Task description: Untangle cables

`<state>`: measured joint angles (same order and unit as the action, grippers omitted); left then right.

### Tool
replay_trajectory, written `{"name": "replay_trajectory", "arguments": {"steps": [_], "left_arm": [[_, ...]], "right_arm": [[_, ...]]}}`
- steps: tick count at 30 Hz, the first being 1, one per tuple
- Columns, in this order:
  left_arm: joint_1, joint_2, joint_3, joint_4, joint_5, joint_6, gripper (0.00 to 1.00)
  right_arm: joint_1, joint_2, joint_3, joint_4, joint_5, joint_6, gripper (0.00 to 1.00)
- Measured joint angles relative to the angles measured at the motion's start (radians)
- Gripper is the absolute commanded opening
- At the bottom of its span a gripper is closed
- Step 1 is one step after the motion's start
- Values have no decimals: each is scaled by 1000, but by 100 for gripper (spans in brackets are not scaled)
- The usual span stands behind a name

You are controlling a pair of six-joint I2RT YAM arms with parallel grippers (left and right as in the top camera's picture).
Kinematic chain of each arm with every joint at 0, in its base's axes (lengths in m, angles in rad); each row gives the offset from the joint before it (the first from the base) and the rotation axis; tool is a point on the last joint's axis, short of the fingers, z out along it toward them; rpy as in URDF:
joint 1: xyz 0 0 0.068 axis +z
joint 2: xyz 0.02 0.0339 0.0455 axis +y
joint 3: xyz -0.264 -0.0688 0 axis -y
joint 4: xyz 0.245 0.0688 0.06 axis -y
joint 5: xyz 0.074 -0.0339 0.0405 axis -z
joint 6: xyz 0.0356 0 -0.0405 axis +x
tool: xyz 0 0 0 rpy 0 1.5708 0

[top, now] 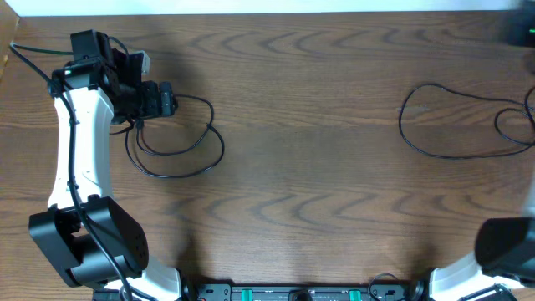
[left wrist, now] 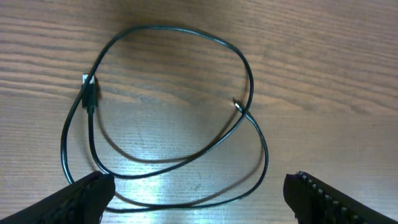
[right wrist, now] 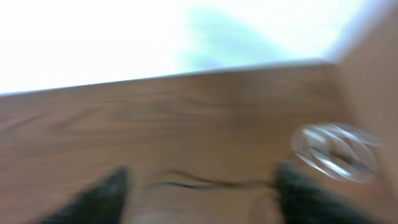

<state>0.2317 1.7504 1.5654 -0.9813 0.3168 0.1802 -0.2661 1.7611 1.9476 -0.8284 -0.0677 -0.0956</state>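
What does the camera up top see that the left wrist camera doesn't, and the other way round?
Only the overhead view shows a second thin black cable loop far on the right side, and the white left arm. Only the left wrist view shows the small black plug with a white tag and the bare metal tip on the cable. Both show the looped thin black cable by the left arm, the brown wooden table, and the left end effector, open above the cable.
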Motion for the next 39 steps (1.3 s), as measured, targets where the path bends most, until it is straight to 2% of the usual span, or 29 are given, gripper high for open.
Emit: {"name": "replay_trajectory", "arguments": {"steps": [3, 7, 13, 24, 31, 39], "left_arm": [[0, 0, 0, 17, 0, -18, 93], [0, 0, 0, 44, -36, -71, 93], [32, -10, 0, 55, -150, -196, 93], [148, -300, 1, -5, -193, -260, 93], [151, -369, 2, -63, -196, -262, 93], [151, -373, 2, -109, -196, -262, 93]], "right_arm": [[201, 0, -22, 14, -31, -7, 99], [387, 25, -25, 37, -29, 22, 99], [651, 180, -26, 57, -31, 106, 99], [998, 483, -31, 166, -31, 172, 99], [1111, 540, -34, 217, -34, 196, 99], [1134, 586, -34, 246, -31, 211, 99]]}}
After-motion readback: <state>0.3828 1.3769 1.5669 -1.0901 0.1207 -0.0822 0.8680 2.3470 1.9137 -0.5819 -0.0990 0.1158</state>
